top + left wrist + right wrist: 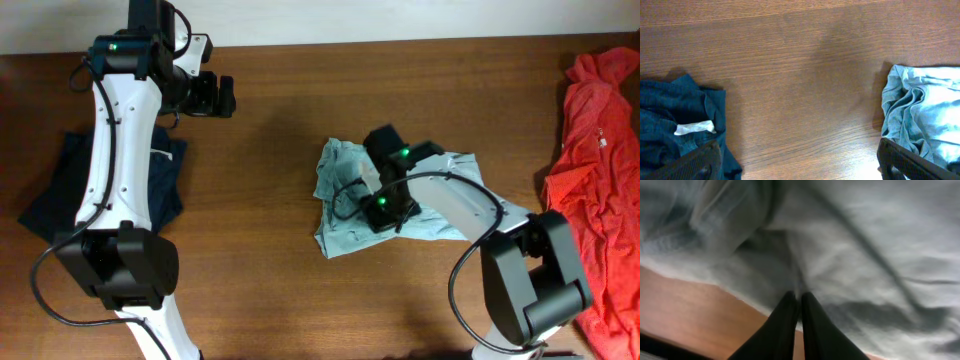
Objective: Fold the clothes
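While my left gripper [800, 159] hangs over table [790, 75] fully spread, empty — my right gripper [800, 297] moves empty just above T-shirt [865, 240], tips nearly touching.

No lettering is legible anywhere: the small white tag [694, 128] on the dark navy garment [670, 110], just ahead of the left gripper's [802, 167] left finger, reads blank.

Left claw [800, 162] wide open; right claw [799, 296] seemingly pinched shut, fingertips together.
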Controlling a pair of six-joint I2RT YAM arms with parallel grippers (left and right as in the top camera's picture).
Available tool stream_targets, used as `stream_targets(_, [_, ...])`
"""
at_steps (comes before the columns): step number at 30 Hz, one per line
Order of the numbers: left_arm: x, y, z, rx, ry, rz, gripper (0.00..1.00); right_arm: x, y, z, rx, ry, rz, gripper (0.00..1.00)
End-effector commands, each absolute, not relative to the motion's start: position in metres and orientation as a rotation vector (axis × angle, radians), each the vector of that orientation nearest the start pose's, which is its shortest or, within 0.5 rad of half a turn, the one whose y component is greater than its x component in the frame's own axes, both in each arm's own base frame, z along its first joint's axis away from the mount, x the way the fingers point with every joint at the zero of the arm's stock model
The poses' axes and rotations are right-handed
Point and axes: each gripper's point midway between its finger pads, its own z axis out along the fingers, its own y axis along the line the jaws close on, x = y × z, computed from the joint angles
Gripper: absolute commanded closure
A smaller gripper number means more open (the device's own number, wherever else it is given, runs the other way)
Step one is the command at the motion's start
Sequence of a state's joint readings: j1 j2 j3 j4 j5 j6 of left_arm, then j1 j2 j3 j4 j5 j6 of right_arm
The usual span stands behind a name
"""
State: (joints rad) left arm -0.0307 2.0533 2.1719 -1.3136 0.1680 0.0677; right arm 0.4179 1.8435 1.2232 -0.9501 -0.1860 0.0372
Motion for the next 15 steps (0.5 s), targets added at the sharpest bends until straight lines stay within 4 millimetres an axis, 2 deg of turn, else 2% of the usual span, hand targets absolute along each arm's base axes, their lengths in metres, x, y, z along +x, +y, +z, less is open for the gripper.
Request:
stream_targets(1, [0.467,-0.04,0.219,0.183,2.724,-0.215,0.01,0.269,0.177,0.03,-0.767,3.094,0.335,0.91])
stream_targets(5, [0.467,-0.04,0.219,0.183,2.724,-0.215,0.01,0.26,0.196,0.04,-0.866,3.056,0.394,0.91])
stream_targets(7, [0.467,-0.04,0.219,0.183,2.724,-0.215,0.01,0.254,0.209,0.055,-0.959,2.989,0.44,0.92])
stream_targets(9, [0.467,-0.04,0.219,0.183,2.724,-0.214,0.01,0.257,0.212,0.071,-0.958,2.932,0.45,0.92])
stream_targets(13, [0.468,-0.04,0.22,0.183,2.72,-0.216,0.01,0.282,0.199,0.103,-0.749,2.852,0.391,0.93])
stream_targets(15, [0.482,-0.04,0.226,0.186,2.657,-0.208,0.01,0.298,0.186,0.123,-0.59,2.804,0.396,0.93])
